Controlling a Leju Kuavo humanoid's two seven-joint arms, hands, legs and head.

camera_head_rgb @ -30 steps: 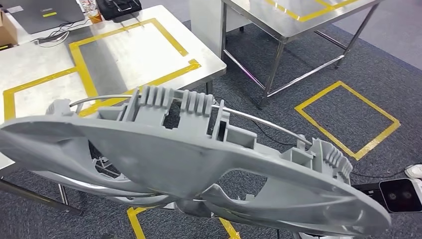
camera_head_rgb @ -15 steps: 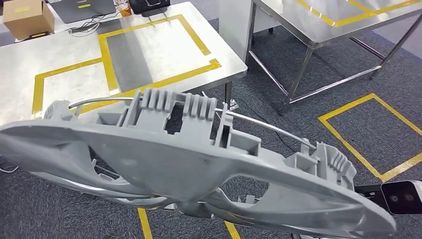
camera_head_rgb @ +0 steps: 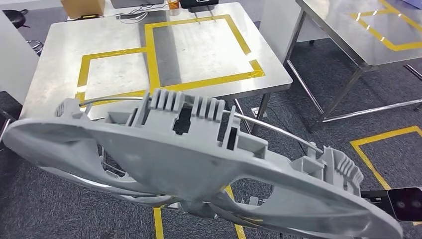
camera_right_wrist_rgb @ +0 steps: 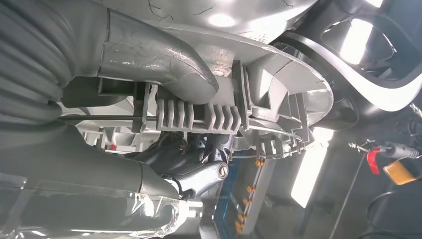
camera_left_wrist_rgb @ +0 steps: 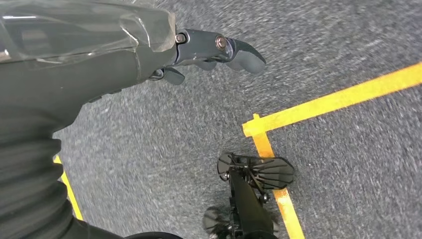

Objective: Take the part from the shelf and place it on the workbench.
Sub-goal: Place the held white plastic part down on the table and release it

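Observation:
The part (camera_head_rgb: 199, 164) is a large grey plastic frame with ribbed tabs and a thin metal rod, and it spans the lower head view, tilted down to the right. In the right wrist view my right hand (camera_right_wrist_rgb: 164, 69) grips the part (camera_right_wrist_rgb: 278, 84), thumb over its edge beside the ribs and dark fingers beneath. The steel workbench (camera_head_rgb: 59, 64), marked with yellow tape rectangles, stands just beyond the part. My left hand (camera_left_wrist_rgb: 199, 50) hangs over the grey carpet with nothing in it.
A second steel table (camera_head_rgb: 348, 30) stands at the right, with a gap between it and the workbench. Yellow tape (camera_head_rgb: 383, 137) marks the carpet. A cardboard box (camera_head_rgb: 82, 6) and cables lie at the workbench's far edge. A white panel (camera_head_rgb: 12, 59) stands at the left.
The whole view has swung, so the workbench now sits centred ahead. The part keeps its place in front of me, still in my right hand.

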